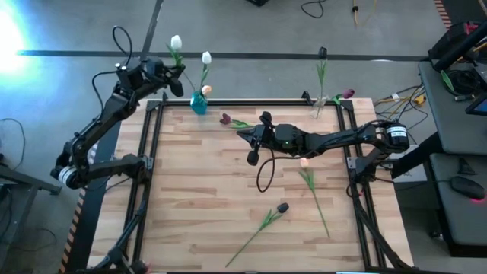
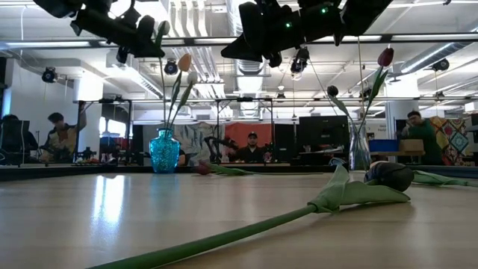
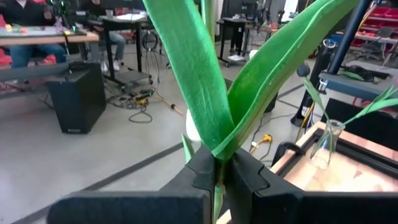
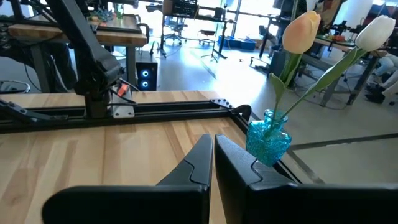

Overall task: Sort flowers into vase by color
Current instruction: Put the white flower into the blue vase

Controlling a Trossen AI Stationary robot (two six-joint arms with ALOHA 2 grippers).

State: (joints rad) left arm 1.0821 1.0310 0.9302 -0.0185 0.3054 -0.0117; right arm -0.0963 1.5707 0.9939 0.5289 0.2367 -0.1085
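Observation:
My left gripper point(image 1: 175, 78) is beyond the table's far edge, just left of the blue vase point(image 1: 199, 103), and is shut on a white tulip point(image 1: 176, 42). The blue vase holds a white tulip point(image 1: 206, 57) and a peach tulip point(image 1: 206, 90). A clear vase point(image 1: 322, 103) at the far right holds a dark tulip point(image 1: 323, 52) and a pink one point(image 1: 348, 93). My right gripper point(image 1: 253, 143) hangs shut and empty above the table's middle. A dark pink tulip point(image 1: 225, 119), a peach tulip point(image 1: 304, 162) and a dark tulip point(image 1: 282, 207) lie flat on the table. My left gripper pinches the white tulip's green stem point(image 3: 215, 175) between its two fingers, just below where the two long leaves point(image 3: 205, 81) branch off. The fingers lie across the stem. The flower is lifted clear of the table, its head up above the gripper.
A black metal frame point(image 1: 152, 152) runs along the table's edges. People sit at desks in the room behind the table point(image 2: 252, 146). Bare wood lies at the table's near left point(image 1: 190, 213).

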